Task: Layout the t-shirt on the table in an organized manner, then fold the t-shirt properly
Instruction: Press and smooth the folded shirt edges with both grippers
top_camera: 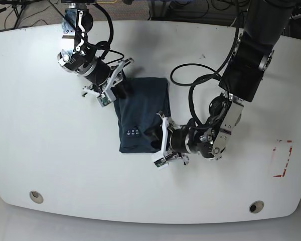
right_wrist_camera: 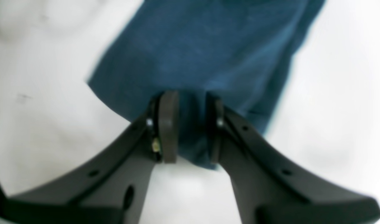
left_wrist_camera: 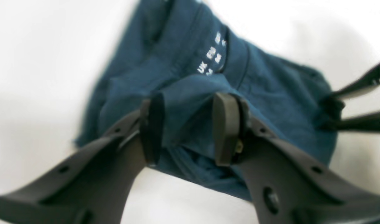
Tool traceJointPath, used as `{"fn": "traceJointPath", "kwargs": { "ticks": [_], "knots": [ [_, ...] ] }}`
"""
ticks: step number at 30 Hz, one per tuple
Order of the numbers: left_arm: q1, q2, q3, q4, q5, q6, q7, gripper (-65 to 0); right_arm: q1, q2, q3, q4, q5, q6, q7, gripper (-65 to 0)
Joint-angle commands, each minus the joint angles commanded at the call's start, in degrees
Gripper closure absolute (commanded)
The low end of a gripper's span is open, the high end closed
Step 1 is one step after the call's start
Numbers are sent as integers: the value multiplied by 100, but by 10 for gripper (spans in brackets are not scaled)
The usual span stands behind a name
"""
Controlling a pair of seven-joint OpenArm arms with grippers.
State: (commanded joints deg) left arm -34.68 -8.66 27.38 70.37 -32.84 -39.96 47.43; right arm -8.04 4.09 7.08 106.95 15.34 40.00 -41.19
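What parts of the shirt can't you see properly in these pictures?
- Size print on the shirt: left wrist view, blurred; base view, too small to read.
- Sleeves: folded under, hidden in every view.
- Shirt's top part: cut off by the right wrist view's edge.
- Cloth behind the left tool pads: hidden by them.

We are looking at what seems a robotics lab: two black robot arms [top_camera: 246, 65] are working over a big glossy white table [top_camera: 50, 150] with round grey cable holes [top_camera: 36, 196], a red-white tape rectangle [top_camera: 282, 158], and loose black cables [top_camera: 20, 12] trailing behind.
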Motion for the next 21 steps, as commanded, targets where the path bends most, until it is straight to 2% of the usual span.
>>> {"fn": "traceJointPath", "kwargs": {
  "ticks": [2, 6, 9, 15, 18, 21],
  "knots": [
    [123, -88, -255, 281, -193, 0, 290, -242, 176, 0, 0, 18, 0, 0, -123, -138],
    [527, -114, -668, 782, -431, 9, 563, -242, 589, 0, 0, -193, 0, 0, -149, -138],
    [958, -114, -958, 1213, -440, 44, 800, -242, 923, 0, 0, -598, 0, 0, -149, -138],
    [1785, -202, -1442, 1670, -448, 44, 976, -242, 1530, -9, 0, -1538, 0, 0, -123, -138],
    [2110, -281, -1591, 1846, -448, 44, 985, -242, 1767, -9, 0, -2013, 0, 0, 70, -138],
    [2453, -360, -1732, 2031, -448, 35, 985, -242, 1916, -9, -9, -2567, -9, 0, 527, -138]
  ]
}}
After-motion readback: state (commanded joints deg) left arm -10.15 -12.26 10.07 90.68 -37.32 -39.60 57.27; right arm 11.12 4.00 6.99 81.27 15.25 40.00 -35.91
